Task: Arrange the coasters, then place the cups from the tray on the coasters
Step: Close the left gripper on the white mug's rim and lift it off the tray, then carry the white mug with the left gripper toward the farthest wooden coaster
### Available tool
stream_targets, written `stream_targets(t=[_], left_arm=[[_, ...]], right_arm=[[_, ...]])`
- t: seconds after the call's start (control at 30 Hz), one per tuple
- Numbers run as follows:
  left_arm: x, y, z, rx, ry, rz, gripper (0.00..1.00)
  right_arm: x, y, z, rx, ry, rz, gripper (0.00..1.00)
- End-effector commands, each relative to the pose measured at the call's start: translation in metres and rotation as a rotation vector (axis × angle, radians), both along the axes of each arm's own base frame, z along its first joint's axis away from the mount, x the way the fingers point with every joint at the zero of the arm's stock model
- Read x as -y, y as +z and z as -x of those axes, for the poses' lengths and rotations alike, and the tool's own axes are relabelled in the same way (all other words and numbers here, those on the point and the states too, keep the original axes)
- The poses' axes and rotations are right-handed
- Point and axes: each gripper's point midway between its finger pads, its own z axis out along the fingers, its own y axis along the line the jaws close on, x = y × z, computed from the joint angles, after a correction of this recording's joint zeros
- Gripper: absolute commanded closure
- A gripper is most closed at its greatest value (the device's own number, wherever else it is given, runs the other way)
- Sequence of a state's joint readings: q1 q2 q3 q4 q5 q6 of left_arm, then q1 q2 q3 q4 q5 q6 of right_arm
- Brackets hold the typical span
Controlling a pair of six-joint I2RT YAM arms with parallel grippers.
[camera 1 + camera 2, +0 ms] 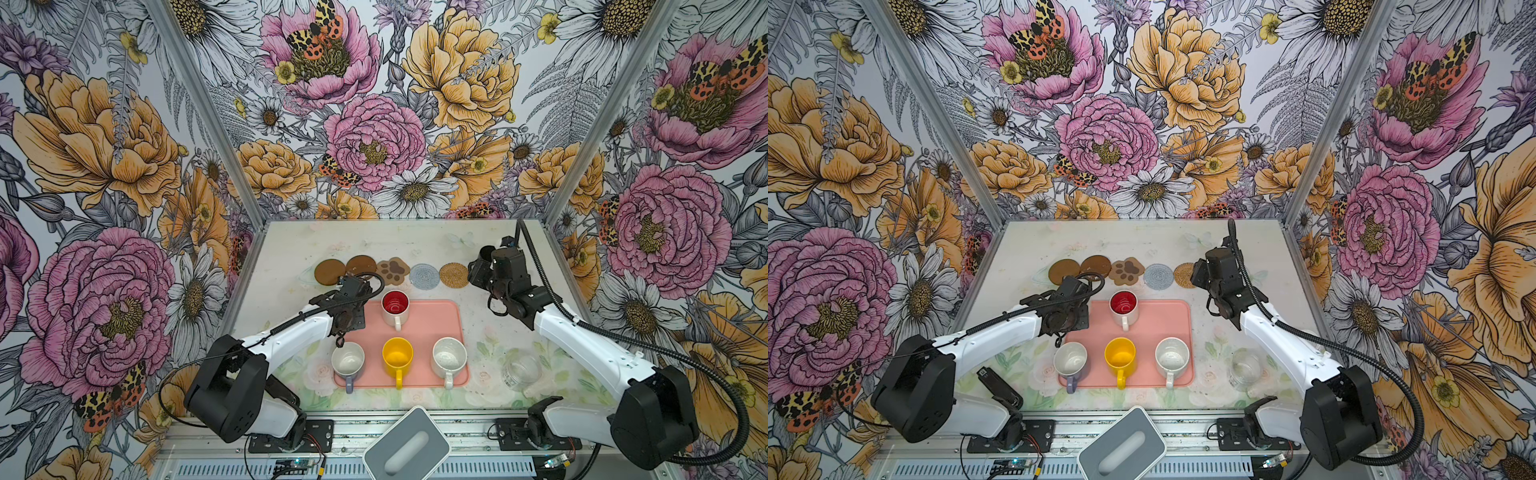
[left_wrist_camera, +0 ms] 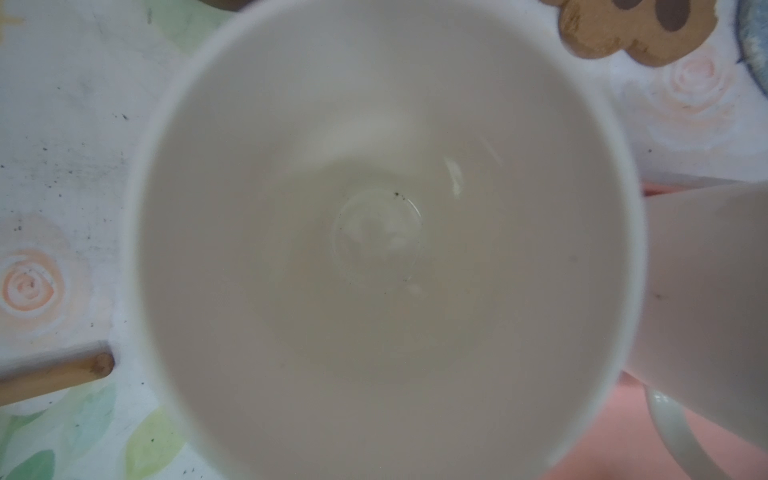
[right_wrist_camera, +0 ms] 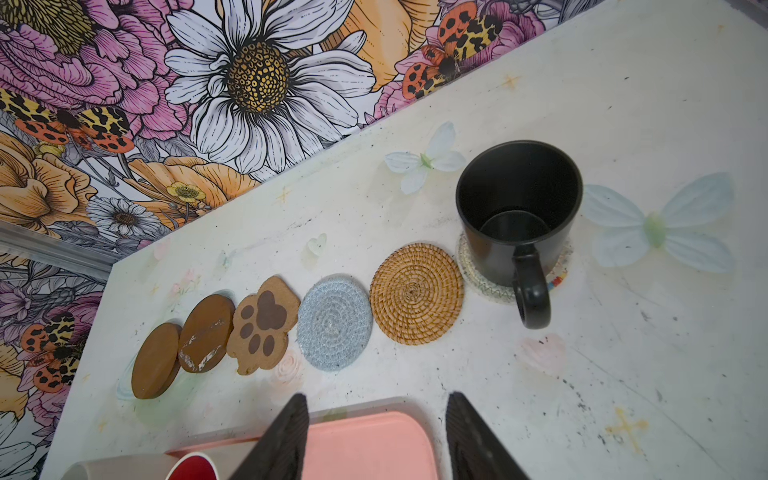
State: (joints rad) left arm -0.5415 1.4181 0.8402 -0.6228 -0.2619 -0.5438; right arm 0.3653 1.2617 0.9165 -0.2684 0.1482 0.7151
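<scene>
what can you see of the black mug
The black mug is black inside and out, with a dull, slightly shiny finish like glazed ceramic. It is a straight-sided cylinder with one thick loop handle, and it looks empty. It stands upright on the pale woven coaster, whose edge shows around its base. This is the end of the coaster row, right beside the tan woven round. Nothing else touches it.
</scene>
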Motion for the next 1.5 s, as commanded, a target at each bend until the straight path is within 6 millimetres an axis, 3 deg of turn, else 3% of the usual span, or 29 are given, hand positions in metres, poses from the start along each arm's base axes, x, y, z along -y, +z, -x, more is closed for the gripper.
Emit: stream_targets(t=[0.0, 0.2, 0.57, 0.8, 1.23, 1.47], left_arm=[[0.0, -0.004, -0.002, 0.0, 0.0, 0.009, 1.0], [0.0, 0.005, -0.006, 0.027, -0.001, 0.012, 1.0], [-0.011, 0.056, -0.013, 0.213, 0.051, 0.004, 1.0], [-0.017, 0.069, -0.02, 0.252, 0.058, -0.02, 1.0], [-0.024, 0.107, -0.072, 0.33, 0.082, -0.034, 1.0], [-0.033, 0.114, -0.096, 0.335, 0.114, -0.036, 1.0]], right_arm=[[0.0, -0.003, -0.004, 0.002, 0.0, -0.004, 0.45], [-0.001, -0.004, -0.005, -0.001, 0.002, -0.007, 0.45], [-0.001, -0.007, -0.007, -0.006, 0.005, -0.009, 0.45], [-0.002, -0.007, -0.006, -0.009, 0.008, -0.011, 0.45], [0.001, -0.008, -0.005, -0.008, 0.005, -0.009, 0.45], [0.004, -0.009, -0.004, -0.011, 0.001, -0.009, 0.45]])
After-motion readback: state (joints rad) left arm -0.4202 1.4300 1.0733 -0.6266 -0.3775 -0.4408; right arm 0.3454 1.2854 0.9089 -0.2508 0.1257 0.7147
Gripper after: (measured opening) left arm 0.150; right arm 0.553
